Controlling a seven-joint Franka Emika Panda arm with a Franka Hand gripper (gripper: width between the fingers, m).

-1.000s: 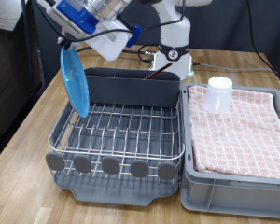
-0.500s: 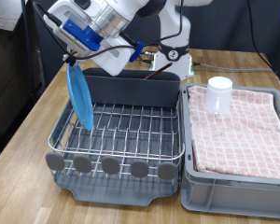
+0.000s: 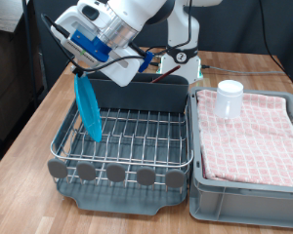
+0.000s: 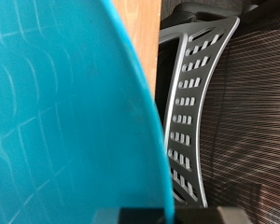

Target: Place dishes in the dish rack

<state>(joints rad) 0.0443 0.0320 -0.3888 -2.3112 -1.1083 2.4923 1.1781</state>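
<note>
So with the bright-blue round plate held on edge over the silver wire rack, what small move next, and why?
Probably ease it a little lower: the gripper holds the bright-blue round plate upright, its lower edge about at the silver wire rack.

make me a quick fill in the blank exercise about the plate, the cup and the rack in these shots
1. The gripper holds the blue plate on ____ over the dish rack.
2. The white cup stands on the pink checked ____ in the grey bin.
3. The row of round grey discs lies along the rack's edge at the exterior view's ____.

Missing words: edge; cloth; bottom
</note>
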